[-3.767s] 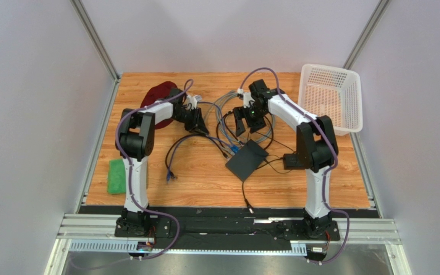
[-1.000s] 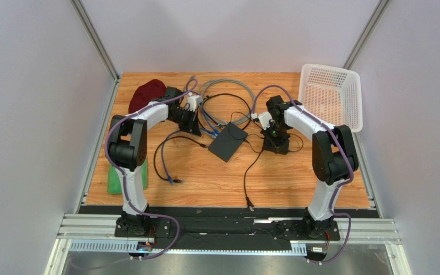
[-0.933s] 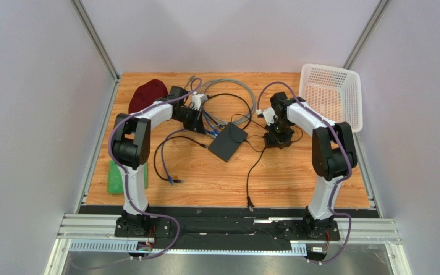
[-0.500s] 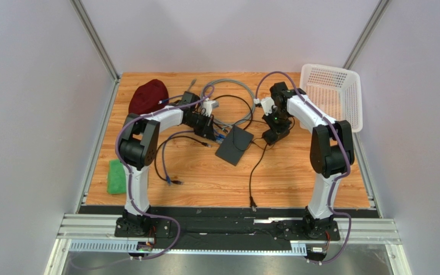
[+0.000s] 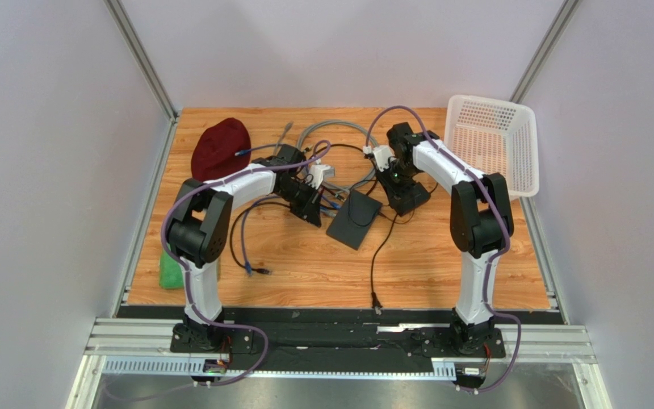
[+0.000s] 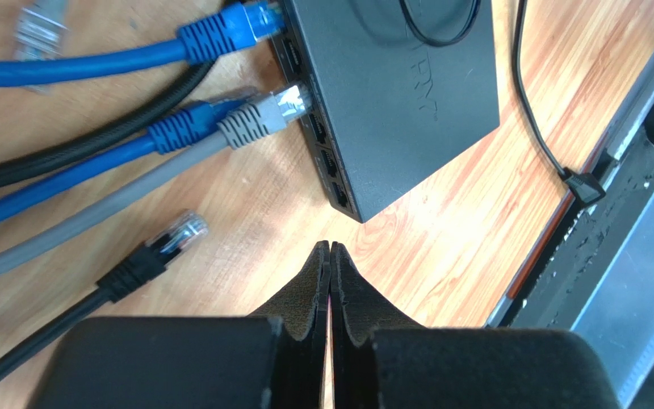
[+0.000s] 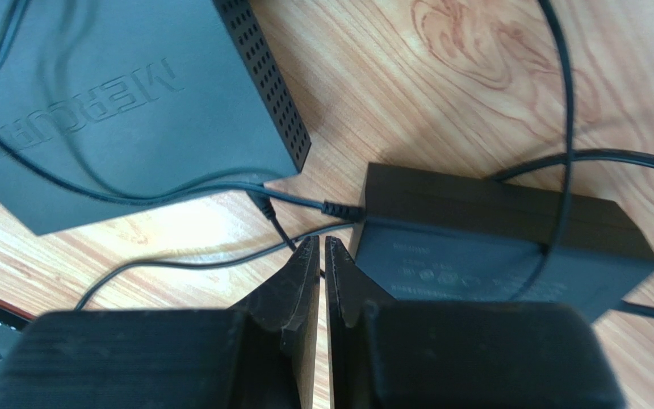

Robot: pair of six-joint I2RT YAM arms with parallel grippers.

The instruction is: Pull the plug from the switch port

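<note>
1. The switch (image 5: 354,220) lies flat on the counter (image 5: 441,273), about midway between the two arms. Its socket edge faces the left arm.
2. The left hand (image 6: 330,249) has its fingers pressed together with nothing between them. It hangs just off the near corner of the socket edge, clear of the switch.
3. The clear tip of the grey plug (image 6: 264,112) meets a socket on that edge. Whether it is seated cannot be told.
4. A lower blue plug (image 6: 187,128) lies tight against the grey plug.
5. The upper blue plug (image 6: 241,21) has its tip at the end socket. Its seating likewise cannot be told.
6. The black plug (image 6: 168,240) lies loose on the counter, apart from the switch.
7. The right hand (image 7: 322,243) has its fingers pressed together. It hovers between the switch's vented side and the power adapter (image 7: 492,239).
8. A thin black cord (image 7: 305,201) runs under the right hand's fingertips. Whether it is nipped cannot be told.
9. Also on the counter are a white basket (image 5: 492,145) at the far right, a maroon cloth (image 5: 219,146) at the far left, and a green sponge (image 5: 170,266) at the left edge.
</note>
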